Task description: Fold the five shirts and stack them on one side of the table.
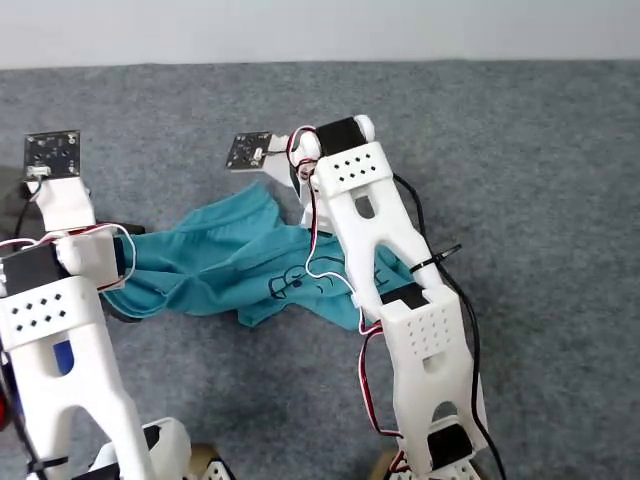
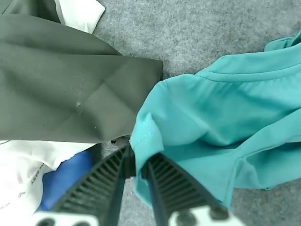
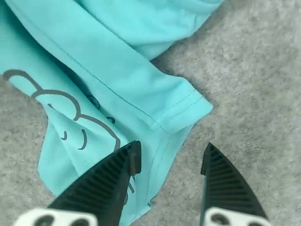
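Now we see left fingers (image 2: 106,176) pinched on teal shirt (image 2: 211,108) edge | right fingers (image 3: 106,176) part open over its sleeve hem | grey tabletop (image 3: 254,70) beyond hem.

The bench (image 1: 520,150) has a grey, felt-like top that runs to a pale wall at its far edge. A teal shirt (image 1: 220,260) lies crumpled on it. It stretches from near the left edge toward the centre, with a dark line drawing facing up on the part nearest the middle. One hem (image 3: 188,108) of it lies flat on the grey top. At the left edge a dark shirt (image 2: 61,84) lies folded, one corner just beside the teal shirt. White cloth (image 2: 77,14) shows from under it on two sides, and blue cloth (image 2: 66,176) lies beside one of those patches.
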Robot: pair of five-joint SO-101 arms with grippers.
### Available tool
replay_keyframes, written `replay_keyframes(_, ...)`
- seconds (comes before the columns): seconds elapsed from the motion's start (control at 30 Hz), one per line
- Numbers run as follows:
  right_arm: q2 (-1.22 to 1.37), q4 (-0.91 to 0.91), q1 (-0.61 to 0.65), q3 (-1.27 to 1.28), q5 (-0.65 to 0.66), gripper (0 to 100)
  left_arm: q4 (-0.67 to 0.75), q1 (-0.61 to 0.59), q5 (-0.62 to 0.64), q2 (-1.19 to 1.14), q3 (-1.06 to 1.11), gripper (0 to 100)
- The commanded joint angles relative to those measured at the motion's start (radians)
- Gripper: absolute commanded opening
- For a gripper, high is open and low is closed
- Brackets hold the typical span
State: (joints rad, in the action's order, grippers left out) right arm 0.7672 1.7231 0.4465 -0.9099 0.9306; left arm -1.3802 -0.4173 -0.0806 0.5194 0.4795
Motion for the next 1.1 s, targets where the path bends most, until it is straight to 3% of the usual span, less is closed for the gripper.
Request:
replay_keyframes(0.0, 0.001, 0.007, 0.024, -0.044, 0.014, 22.1, 0.020, 0.002, 0.006, 0.025, -0.005, 0)
replay_keyframes(0.83, 0.174, -0.173, 0.022, -0.048, 0.063, 21.8, 0.083, -0.003, 0.003, 0.032, 0.096, 0)
replay_keyframes(1.07, 0.145, -0.173, 0.008, -0.048, 0.063, 9.2, 0.081, 0.002, 0.006, 0.032, 0.090, 0)
